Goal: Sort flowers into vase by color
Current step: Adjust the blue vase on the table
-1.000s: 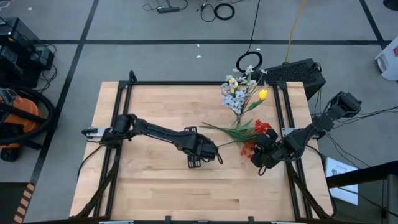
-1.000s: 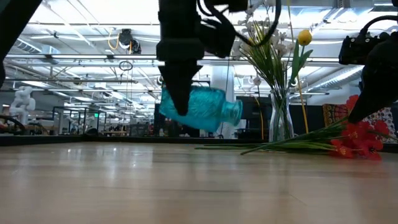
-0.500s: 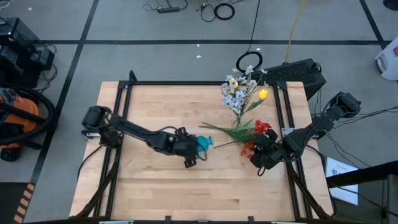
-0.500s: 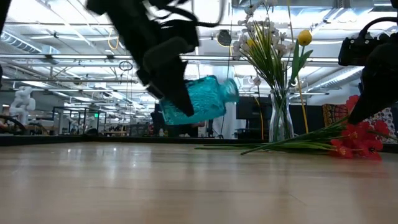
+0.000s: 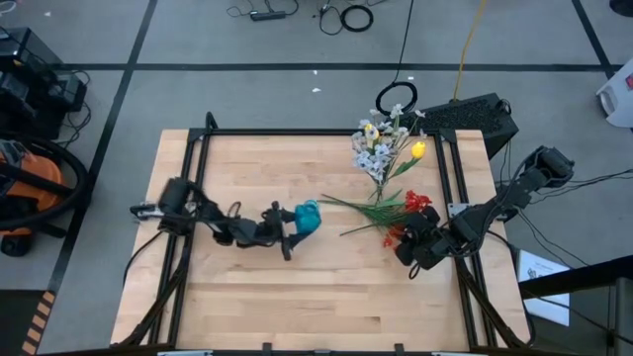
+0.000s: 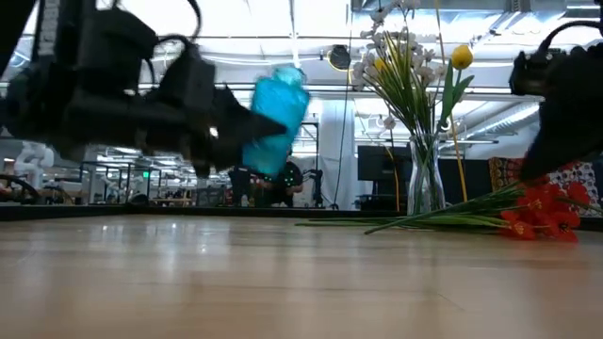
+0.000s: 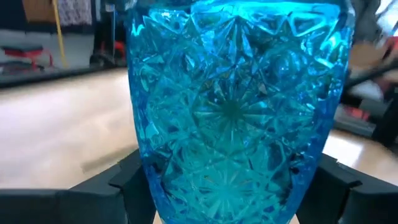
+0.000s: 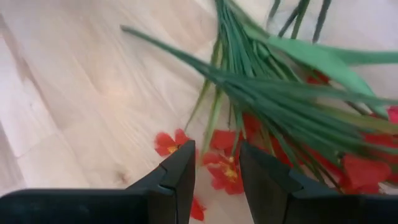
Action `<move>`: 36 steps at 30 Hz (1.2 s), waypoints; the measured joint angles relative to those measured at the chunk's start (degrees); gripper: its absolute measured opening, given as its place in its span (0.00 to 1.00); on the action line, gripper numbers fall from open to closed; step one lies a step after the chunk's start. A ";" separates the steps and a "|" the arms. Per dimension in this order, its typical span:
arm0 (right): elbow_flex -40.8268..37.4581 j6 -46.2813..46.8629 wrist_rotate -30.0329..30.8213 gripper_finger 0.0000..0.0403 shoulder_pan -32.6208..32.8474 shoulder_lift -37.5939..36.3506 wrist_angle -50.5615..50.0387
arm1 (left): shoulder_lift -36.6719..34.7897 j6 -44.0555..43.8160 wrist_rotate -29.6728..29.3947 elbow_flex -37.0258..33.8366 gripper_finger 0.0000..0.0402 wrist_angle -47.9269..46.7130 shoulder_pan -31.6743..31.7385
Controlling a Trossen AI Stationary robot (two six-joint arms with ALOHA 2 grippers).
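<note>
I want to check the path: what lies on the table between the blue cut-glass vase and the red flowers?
High view: green stems fan toward the blue cut-glass vase from the red flowers; otherwise bare wood.

The left arm lies low across the table's left half, its left gripper (image 5: pixel 287 234) clamped on something, lifted clear of the tabletop. The right arm reaches in from the right edge, its right gripper (image 8: pixel 216 167) angled down, 2 fingers (image 8: pixel 180 174) parted.
</note>
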 joint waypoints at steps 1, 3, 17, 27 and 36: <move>0.00 -0.05 1.00 0.29 -0.04 -0.04 1.07 | 1.71 -0.24 0.11 1.14 0.70 -0.72 -0.02; 0.00 -1.11 3.11 0.29 -0.11 0.01 3.64 | 5.52 -1.01 1.27 3.85 0.70 -1.01 -0.03; 0.00 -25.73 8.10 0.29 -0.20 7.68 36.45 | 12.28 0.36 7.57 13.49 0.71 -5.75 -0.45; 0.00 -41.40 8.27 0.29 -2.81 24.82 64.26 | 12.28 0.34 9.04 15.65 0.71 -10.80 -1.45; 0.02 -49.29 0.92 0.29 -8.53 30.70 81.06 | 12.25 0.27 9.07 15.73 0.71 -12.25 -1.73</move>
